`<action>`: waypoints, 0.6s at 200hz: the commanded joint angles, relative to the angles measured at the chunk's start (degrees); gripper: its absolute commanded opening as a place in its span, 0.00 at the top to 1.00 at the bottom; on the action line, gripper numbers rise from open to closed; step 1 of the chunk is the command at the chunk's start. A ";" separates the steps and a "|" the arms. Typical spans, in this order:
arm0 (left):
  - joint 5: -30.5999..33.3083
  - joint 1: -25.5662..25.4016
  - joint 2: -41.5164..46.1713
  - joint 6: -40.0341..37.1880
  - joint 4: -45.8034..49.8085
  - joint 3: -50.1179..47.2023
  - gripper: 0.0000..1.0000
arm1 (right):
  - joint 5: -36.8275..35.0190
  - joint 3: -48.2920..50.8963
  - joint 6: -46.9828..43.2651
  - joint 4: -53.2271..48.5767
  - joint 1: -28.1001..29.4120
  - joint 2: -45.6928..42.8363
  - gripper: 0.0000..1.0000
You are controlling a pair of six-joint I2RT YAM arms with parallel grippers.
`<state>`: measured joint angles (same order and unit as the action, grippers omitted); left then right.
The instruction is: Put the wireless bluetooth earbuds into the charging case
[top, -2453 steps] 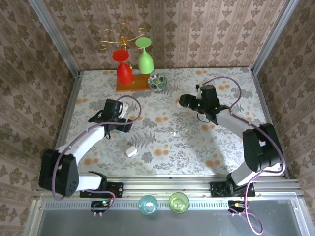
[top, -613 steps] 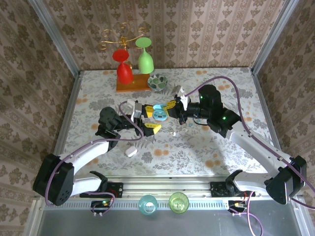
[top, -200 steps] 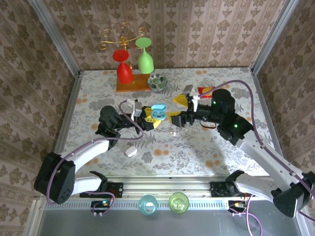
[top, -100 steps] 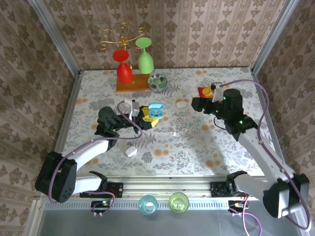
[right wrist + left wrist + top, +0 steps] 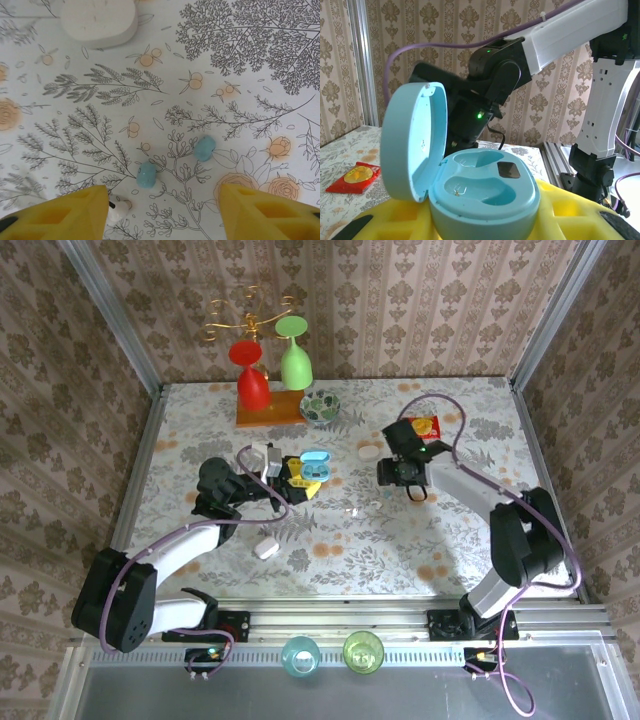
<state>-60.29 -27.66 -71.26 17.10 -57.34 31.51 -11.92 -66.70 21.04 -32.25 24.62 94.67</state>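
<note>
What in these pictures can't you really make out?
- Right wrist view: a whitish piece near the earbuds is half hidden behind a yellow finger of the right gripper.
- Right wrist view: the white case is cut off by the top edge.
- Left wrist view: the charging case has its base hidden by the left gripper and its yellow fingers.

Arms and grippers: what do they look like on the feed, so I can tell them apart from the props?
The left arm and right arm have white links, black joint housings and black bases. A purple cable loops along each. The left gripper and right gripper have blocky yellow fingers with moulded recesses. A small green light glows near the right wrist.
</note>
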 commanded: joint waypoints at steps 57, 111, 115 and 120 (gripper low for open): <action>-1.23 0.41 2.80 -1.69 2.06 -0.67 0.73 | -17.04 -9.99 -0.31 -12.13 6.71 13.93 0.60; -1.41 0.50 2.89 -1.64 2.23 -0.48 0.73 | -16.89 -12.40 0.40 -13.18 8.16 17.99 0.66; -1.41 0.55 2.89 -1.64 2.22 -0.48 0.74 | -16.84 -12.41 0.41 -13.20 8.24 18.17 0.67; -1.41 0.51 2.87 -1.68 2.23 -0.48 0.74 | -16.56 -12.41 0.36 -13.19 8.35 18.39 0.67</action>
<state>-60.45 -27.64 -69.89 16.64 -55.29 31.44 -26.48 -77.49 20.16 -43.03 32.34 111.55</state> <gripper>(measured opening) 0.360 0.336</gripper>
